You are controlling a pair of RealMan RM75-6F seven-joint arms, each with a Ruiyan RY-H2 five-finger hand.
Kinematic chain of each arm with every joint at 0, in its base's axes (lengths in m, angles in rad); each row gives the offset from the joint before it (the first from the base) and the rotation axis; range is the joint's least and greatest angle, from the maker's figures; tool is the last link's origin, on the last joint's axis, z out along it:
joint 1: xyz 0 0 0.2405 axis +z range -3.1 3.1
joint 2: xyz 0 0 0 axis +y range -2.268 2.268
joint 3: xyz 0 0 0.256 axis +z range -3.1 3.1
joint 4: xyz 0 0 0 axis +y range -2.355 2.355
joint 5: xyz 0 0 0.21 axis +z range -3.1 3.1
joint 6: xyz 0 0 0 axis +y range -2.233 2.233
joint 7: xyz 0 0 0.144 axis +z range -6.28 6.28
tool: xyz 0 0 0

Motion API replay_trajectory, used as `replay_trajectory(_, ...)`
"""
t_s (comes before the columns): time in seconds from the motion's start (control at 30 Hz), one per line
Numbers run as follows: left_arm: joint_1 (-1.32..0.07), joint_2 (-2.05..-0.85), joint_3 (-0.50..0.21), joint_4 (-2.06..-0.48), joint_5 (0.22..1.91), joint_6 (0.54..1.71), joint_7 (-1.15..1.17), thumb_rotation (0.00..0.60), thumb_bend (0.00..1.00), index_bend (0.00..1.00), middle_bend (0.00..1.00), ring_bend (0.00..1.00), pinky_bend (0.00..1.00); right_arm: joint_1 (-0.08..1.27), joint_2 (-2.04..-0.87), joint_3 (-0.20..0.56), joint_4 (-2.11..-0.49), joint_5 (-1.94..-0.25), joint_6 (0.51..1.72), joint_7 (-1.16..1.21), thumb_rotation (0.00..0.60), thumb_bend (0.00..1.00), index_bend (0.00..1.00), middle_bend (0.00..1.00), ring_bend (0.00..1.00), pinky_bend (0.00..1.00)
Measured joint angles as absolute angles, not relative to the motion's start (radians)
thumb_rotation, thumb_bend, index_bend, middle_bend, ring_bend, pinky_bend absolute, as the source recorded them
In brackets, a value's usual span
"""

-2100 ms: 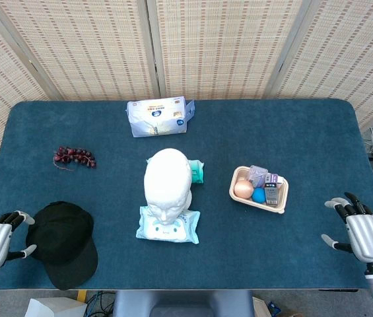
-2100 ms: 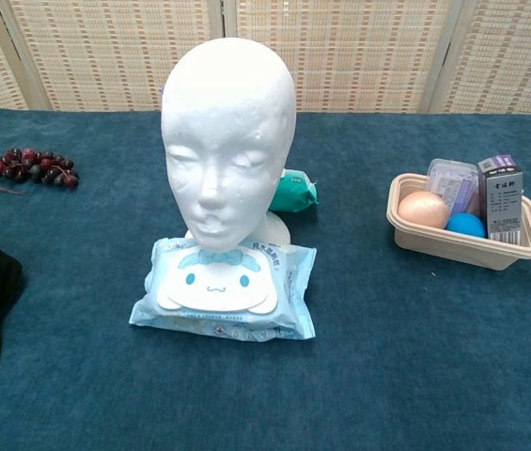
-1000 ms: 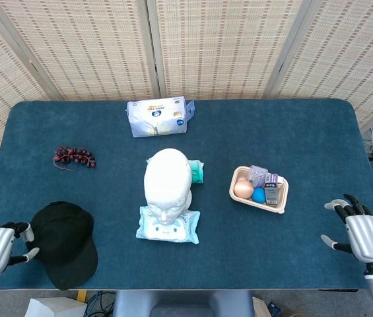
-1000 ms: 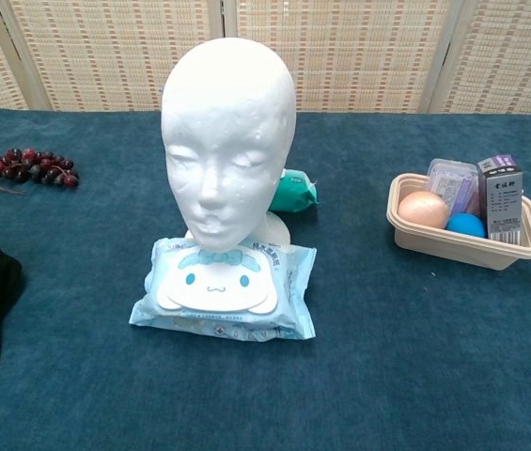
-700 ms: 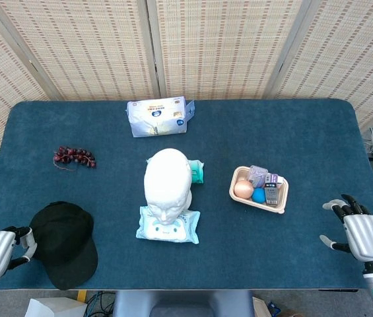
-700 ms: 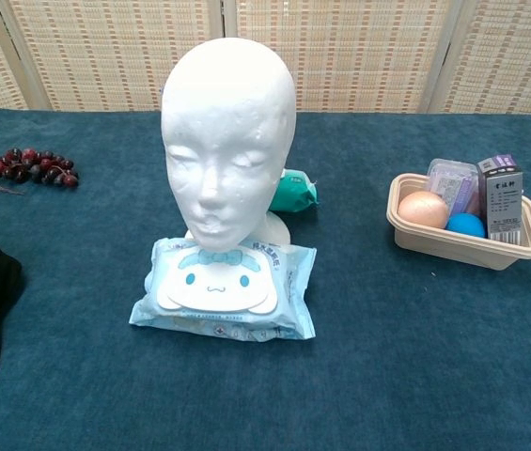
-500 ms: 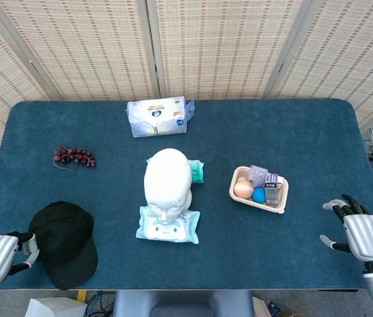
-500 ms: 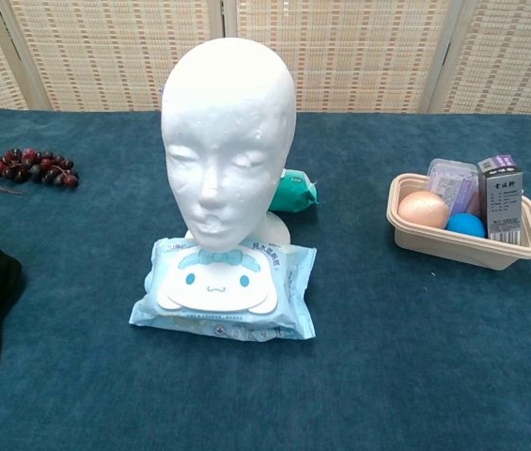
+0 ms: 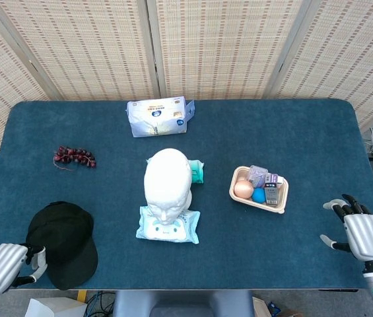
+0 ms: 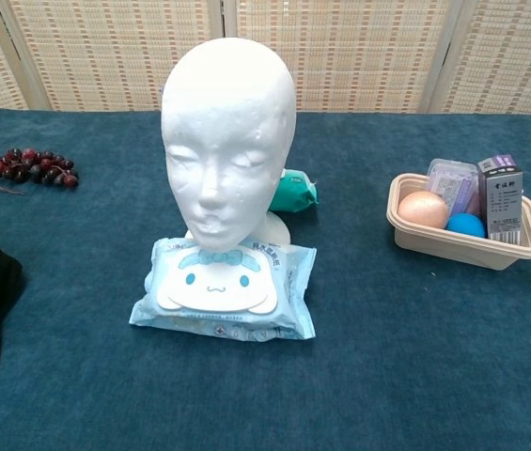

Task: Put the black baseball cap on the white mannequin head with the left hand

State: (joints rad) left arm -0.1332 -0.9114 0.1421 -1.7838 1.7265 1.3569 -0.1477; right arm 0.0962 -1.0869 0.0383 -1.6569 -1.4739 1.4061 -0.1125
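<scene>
While your left hand (image 9: 4, 266) sits at the bench's (image 9: 305, 132) near-left corner, just beside the cap's (image 9: 62, 243) left edge, its fingers look curled toward the cap, but you cannot tell from the head view whether they touch or grip it. The cap lies flat on the bench, brim toward the near edge, well apart from the mannequin head (image 9: 167, 183), which stands upright mid-bench, facing you and bare. Just before its base lies a wipes pack (image 10: 225, 287) with a cartoon face; a green packet (image 10: 294, 192) sits behind it to the right. Your right hand (image 9: 361, 234) rests near the near-right corner with fingers spread apart, holding nothing. Right of the head, a beige tray (image 10: 453, 243) holds an orange ball, a blue ball and small boxes. A grape bunch (image 9: 74, 156) lies at far left, and a white pack (image 9: 158, 116) sits by the far edge.
</scene>
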Motion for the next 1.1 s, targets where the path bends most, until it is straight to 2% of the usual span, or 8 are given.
replay_trajectory(0.3,-0.179,-0.89,0.186,-1.765,1.819,1.319,-0.299,0.6,0.91,0.65,0.69,0.62,0.78,0.096,-1.087,0.038,-1.656,-1.474,1.407,-0.112,0.6,0.0,0.33,0.3,0.15,0.29)
replay_trajectory(0.57,-0.228,-0.891,0.22,-1.746,1.864,1.258,-0.371,0.6,0.91,0.54,0.66,0.59,0.78,0.096,-1.086,0.039,-1.657,-1.474,1.407,-0.11,0.6,0.0,0.33,0.3,0.15,0.29)
replay_trajectory(0.7,-0.247,-0.899,0.228,-1.745,1.858,1.224,-0.376,0.6,0.91,0.47,0.6,0.55,0.77,0.095,-1.085,0.039,-1.656,-1.474,1.41,-0.106,0.6,0.0,0.33,0.3,0.15,0.29)
replay_trajectory(0.9,-0.273,-0.911,0.24,-1.731,1.856,1.19,-0.403,0.6,0.91,0.41,0.48,0.46,0.7,0.094,-1.085,0.039,-1.657,-1.475,1.411,-0.104,0.6,0.0,0.33,0.3,0.15,0.29)
replay_trajectory(1.03,-0.285,-0.921,0.241,-1.728,1.837,1.166,-0.403,0.6,0.91,0.37,0.46,0.43,0.64,0.094,-1.085,0.039,-1.657,-1.475,1.411,-0.103,0.6,0.0,0.33,0.3,0.15,0.29)
replay_trajectory(1.1,-0.289,-0.927,0.24,-1.725,1.828,1.159,-0.4,0.6,0.91,0.35,0.44,0.42,0.58,0.094,-1.085,0.04,-1.657,-1.475,1.412,-0.102,0.6,0.0,0.33,0.3,0.15,0.29)
